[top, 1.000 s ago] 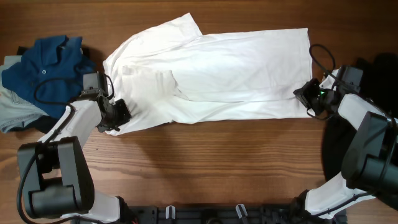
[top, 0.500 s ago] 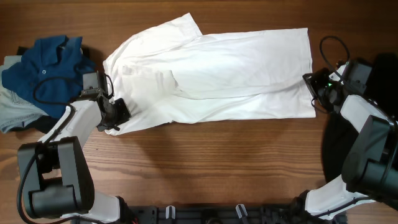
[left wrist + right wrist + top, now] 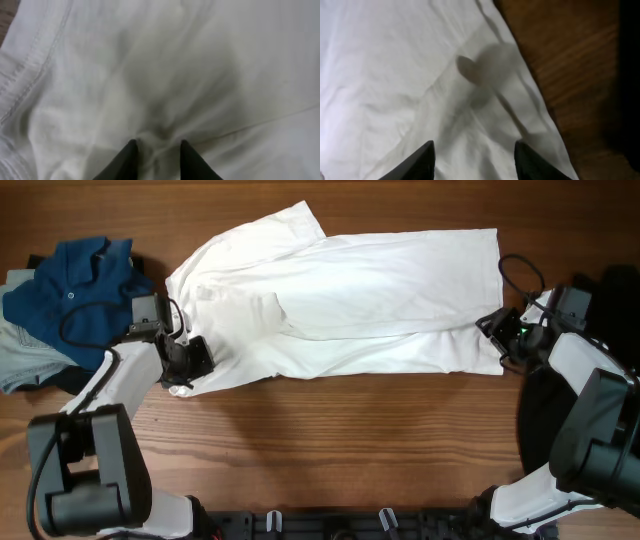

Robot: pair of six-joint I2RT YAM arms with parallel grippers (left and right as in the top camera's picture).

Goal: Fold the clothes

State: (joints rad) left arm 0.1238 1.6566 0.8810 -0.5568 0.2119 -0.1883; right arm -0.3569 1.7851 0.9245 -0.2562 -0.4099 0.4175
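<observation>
L tool (image 3: 158, 148) nipped narrow on white shirt (image 3: 350, 290) fabric; R tool (image 3: 474, 150) half open over its hem.

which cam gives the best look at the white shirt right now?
Overhead. It shows the whole white shirt spread flat across the table, outline and folds included. The left wrist view shows only creased fabric and a stitched seam close up. The right wrist view shows only one edge of the fabric lying on wood.

Shows plain white, no pattern visible, across the short-sleeved shirt (image 3: 380, 290), dark blue on the polo shirt (image 3: 80, 280), pale grey on the cloth (image 3: 25, 360) beneath it, black on the garment heap (image 3: 530, 412), and reddish-brown streaked grain on the wooden table (image 3: 350, 440).
</observation>
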